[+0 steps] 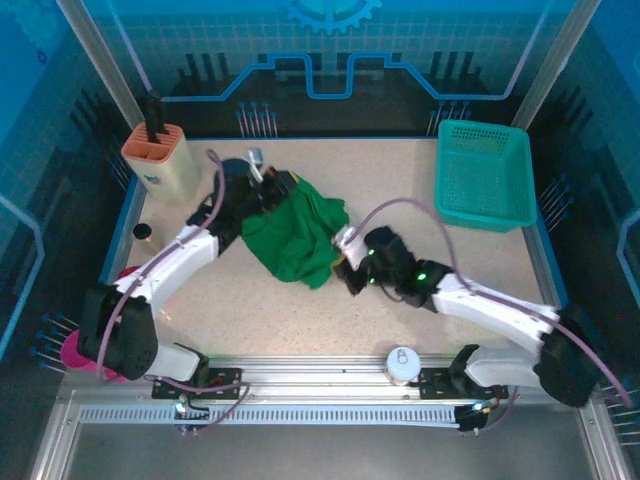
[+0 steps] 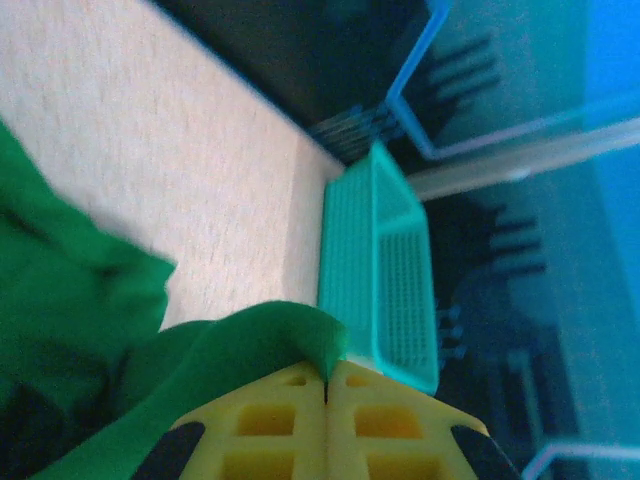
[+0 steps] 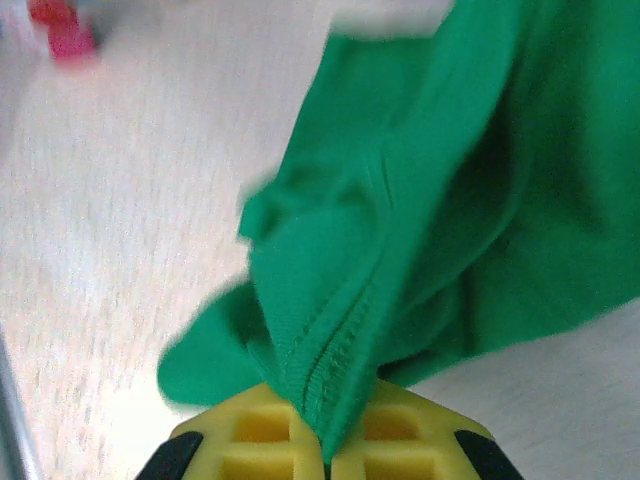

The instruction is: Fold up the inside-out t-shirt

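The inside-out t-shirt (image 1: 295,235) lies bunched in a green heap on the speckled table, left of centre. My left gripper (image 1: 277,189) sits at the heap's far upper edge. In the left wrist view its yellow jaws (image 2: 326,368) are shut on a raised fold of the t-shirt (image 2: 230,350). My right gripper (image 1: 338,258) is at the heap's right edge. Seen from the right wrist, that gripper (image 3: 328,455) is shut on a stitched seam of the t-shirt (image 3: 450,180), and the cloth rises in a ridge from the jaws.
A teal mesh basket (image 1: 483,175) stands at the back right and appears again as the basket (image 2: 385,270) past the left jaws. A beige holder (image 1: 160,160) stands at the back left, with a small black piece (image 1: 144,231) beside it. A white round object (image 1: 402,362) rests at the near edge.
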`<state>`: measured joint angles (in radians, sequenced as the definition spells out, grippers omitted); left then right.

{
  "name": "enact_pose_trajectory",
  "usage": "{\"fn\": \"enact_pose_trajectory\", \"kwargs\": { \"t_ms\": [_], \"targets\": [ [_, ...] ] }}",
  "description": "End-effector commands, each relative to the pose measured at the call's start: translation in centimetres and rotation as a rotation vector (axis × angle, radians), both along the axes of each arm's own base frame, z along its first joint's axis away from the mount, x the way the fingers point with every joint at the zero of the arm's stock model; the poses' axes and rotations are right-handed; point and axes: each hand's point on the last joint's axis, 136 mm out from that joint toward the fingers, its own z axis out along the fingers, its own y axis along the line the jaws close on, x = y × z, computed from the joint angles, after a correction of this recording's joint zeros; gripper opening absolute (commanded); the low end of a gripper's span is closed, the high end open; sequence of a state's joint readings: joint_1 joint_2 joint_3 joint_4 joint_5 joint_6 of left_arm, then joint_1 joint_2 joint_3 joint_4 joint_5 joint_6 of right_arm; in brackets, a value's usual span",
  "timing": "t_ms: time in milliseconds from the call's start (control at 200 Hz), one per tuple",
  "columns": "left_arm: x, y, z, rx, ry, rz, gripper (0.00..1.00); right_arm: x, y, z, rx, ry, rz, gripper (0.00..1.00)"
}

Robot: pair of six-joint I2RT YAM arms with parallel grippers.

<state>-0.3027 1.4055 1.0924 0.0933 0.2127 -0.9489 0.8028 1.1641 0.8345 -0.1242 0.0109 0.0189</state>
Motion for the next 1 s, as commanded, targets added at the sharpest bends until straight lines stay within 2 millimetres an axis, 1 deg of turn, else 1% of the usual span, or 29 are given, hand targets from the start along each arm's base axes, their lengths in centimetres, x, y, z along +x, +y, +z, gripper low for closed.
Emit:
{"fn": "enact_pose_trajectory", "kwargs": {
  "t_ms": [0, 35, 50, 55, 80, 105, 110, 130, 175, 210, 260, 310, 350, 375, 410, 440, 460, 485, 515, 545, 600, 630, 660, 726, 776, 826, 891, 946, 996],
  "targets": [
    [-0.9, 3.1, 8.9, 0.076, -0.161, 0.067, 0.00, 0.6, -2.9, 11.3, -0.113, -0.349, 0.004, 0.00],
    [-1.3, 4.0, 11.3, 0.109, -0.215, 0.097, 0.00, 0.0, -2.9, 13.6, -0.143, -0.407, 0.054, 0.00],
    [-1.5, 4.5, 12.4, 0.121, -0.243, 0.111, 0.00, -0.3, -2.9, 14.5, -0.160, -0.428, 0.076, 0.00],
    [-1.7, 4.5, 12.8, 0.124, -0.251, 0.114, 0.00, -0.4, -2.9, 14.4, -0.170, -0.430, 0.086, 0.00],
    [-2.2, 5.1, 14.5, 0.140, -0.298, 0.133, 0.00, -1.1, -2.7, 16.0, -0.199, -0.469, 0.134, 0.00],
    [-2.9, 5.6, 16.2, 0.157, -0.350, 0.150, 0.00, -2.0, -2.4, 16.6, -0.258, -0.502, 0.202, 0.00],
    [-3.0, 5.6, 16.6, 0.157, -0.358, 0.153, 0.00, -2.1, -2.4, 16.3, -0.280, -0.504, 0.218, 0.00],
    [-3.7, 6.0, 17.9, 0.166, -0.394, 0.162, 0.00, -2.7, -2.3, 16.9, -0.341, -0.548, 0.251, 0.00],
    [-5.4, 6.4, 20.7, 0.180, -0.473, 0.164, 0.00, -3.5, -2.3, 18.2, -0.466, -0.651, 0.277, 0.00],
    [-7.0, 6.6, 22.7, 0.181, -0.529, 0.157, 0.00, -4.5, -2.0, 19.4, -0.511, -0.721, 0.306, 0.00],
    [-9.4, 6.6, 25.0, 0.164, -0.594, 0.130, 0.00, -7.2, -1.2, 21.6, -0.471, -0.791, 0.383, 0.00],
    [-11.8, 6.3, 26.6, 0.136, -0.653, 0.090, 0.00, -10.7, -0.5, 24.0, -0.356, -0.817, 0.494, 0.00],
    [-13.6, 6.0, 27.6, 0.107, -0.700, 0.050, 0.00, -13.3, -0.2, 25.3, -0.265, -0.810, 0.587, 0.00],
    [-14.7, 5.8, 28.2, 0.090, -0.730, 0.027, 0.00, -14.7, -0.2, 25.7, -0.221, -0.794, 0.642, 0.00],
    [-15.9, 5.7, 28.7, 0.074, -0.774, 0.005, 0.00, -16.2, -0.5, 26.3, -0.166, -0.781, 0.703, 0.00],
    [-16.4, 5.8, 28.9, 0.057, -0.796, 0.010, 0.00, -16.5, -0.8, 26.7, -0.142, -0.791, 0.720, 0.00],
    [-16.4, 6.0, 28.9, 0.045, -0.800, 0.022, 0.00, -15.9, -0.9, 27.0, -0.134, -0.804, 0.700, 0.00],
    [-16.3, 6.4, 29.0, 0.043, -0.803, 0.047, 0.00, -14.7, -1.2, 27.5, -0.125, -0.826, 0.648, 0.00],
    [-15.8, 6.8, 28.9, 0.062, -0.804, 0.080, 0.00, -12.3, -1.6, 28.4, -0.114, -0.855, 0.553, 0.00],
    [-15.1, 7.1, 28.8, 0.092, -0.799, 0.111, 0.00, -9.5, -2.3, 29.4, -0.103, -0.870, 0.439, 0.00],
    [-13.1, 7.2, 28.5, 0.153, -0.787, 0.138, 0.00, -4.0, -4.2, 30.9, -0.070, -0.847, 0.224, 0.00],
    [-11.9, 6.9, 28.2, 0.186, -0.785, 0.136, 0.00, -1.4, -5.4, 31.8, -0.054, -0.836, 0.107, 0.00],
    [-10.5, 6.7, 27.8, 0.209, -0.773, 0.136, 0.00, 1.1, -6.4, 32.3, -0.050, -0.822, -0.002, 0.00],
    [-7.8, 6.2, 26.7, 0.198, -0.736, 0.134, 0.00, 6.0, -8.8, 33.3, -0.081, -0.841, -0.266, 0.00],
    [-6.1, 6.3, 25.8, 0.123, -0.677, 0.145, 0.00, 9.0, -10.9, 34.0, -0.090, -0.849, -0.466, 0.00],
    [-4.7, 6.6, 25.0, 0.022, -0.609, 0.167, 0.00, 10.8, -12.2, 33.9, -0.098, -0.821, -0.580, 0.00],
    [-3.9, 6.5, 24.9, -0.091, -0.559, 0.155, 0.00, 11.7, -12.2, 33.4, -0.117, -0.775, -0.598, 0.00],
    [-4.0, 6.0, 25.6, -0.152, -0.555, 0.104, 0.00, 11.2, -11.2, 33.2, -0.099, -0.751, -0.529, 0.00],
    [-4.7, 5.3, 26.9, -0.181, -0.577, 0.046, 0.00, 9.8, -9.8, 33.3, -0.048, -0.749, -0.418, 0.00]
  ]
}}
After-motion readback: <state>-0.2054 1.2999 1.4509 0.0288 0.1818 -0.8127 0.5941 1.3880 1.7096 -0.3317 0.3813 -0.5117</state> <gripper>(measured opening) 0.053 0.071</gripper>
